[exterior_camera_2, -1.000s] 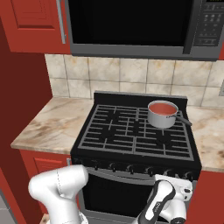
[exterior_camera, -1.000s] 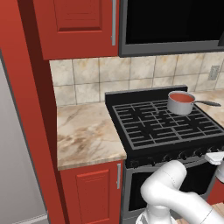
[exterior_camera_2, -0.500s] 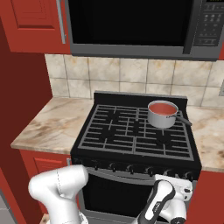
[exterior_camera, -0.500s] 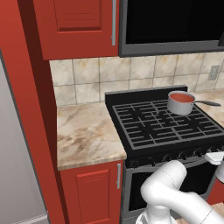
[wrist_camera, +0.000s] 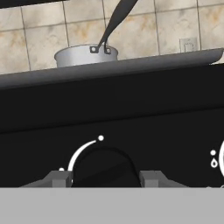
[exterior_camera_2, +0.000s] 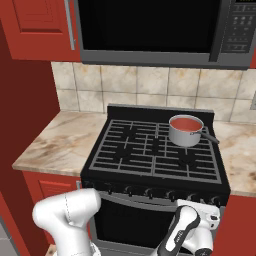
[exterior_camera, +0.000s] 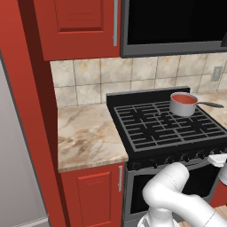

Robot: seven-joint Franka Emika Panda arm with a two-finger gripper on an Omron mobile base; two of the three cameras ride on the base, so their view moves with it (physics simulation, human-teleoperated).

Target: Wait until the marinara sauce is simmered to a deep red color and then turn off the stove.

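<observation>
The stove [exterior_camera: 150,128] [exterior_camera_2: 150,150] is a black gas range with grid grates. On its back right burner stands a small grey saucepan [exterior_camera: 181,107] [exterior_camera_2: 184,135] [wrist_camera: 85,56] with a long dark handle. The marinara sauce [exterior_camera: 183,99] [exterior_camera_2: 185,123] inside it shows a smooth red surface. My gripper [wrist_camera: 106,178] is low at the stove's front panel, near the right end of the knob row [exterior_camera_2: 200,212]. Its fingertips [wrist_camera: 61,178] sit on either side of a round black knob [wrist_camera: 103,164], open around it. A white arc and dot mark the panel above the knob.
A black microwave [exterior_camera_2: 150,25] [exterior_camera: 177,22] hangs over the stove. Marble counter lies to the left [exterior_camera: 86,137] [exterior_camera_2: 55,145] and right [exterior_camera_2: 242,155]. Red cabinets [exterior_camera: 80,26] stand above and below the counter. My white arm [exterior_camera_2: 65,215] fills the space in front of the oven door.
</observation>
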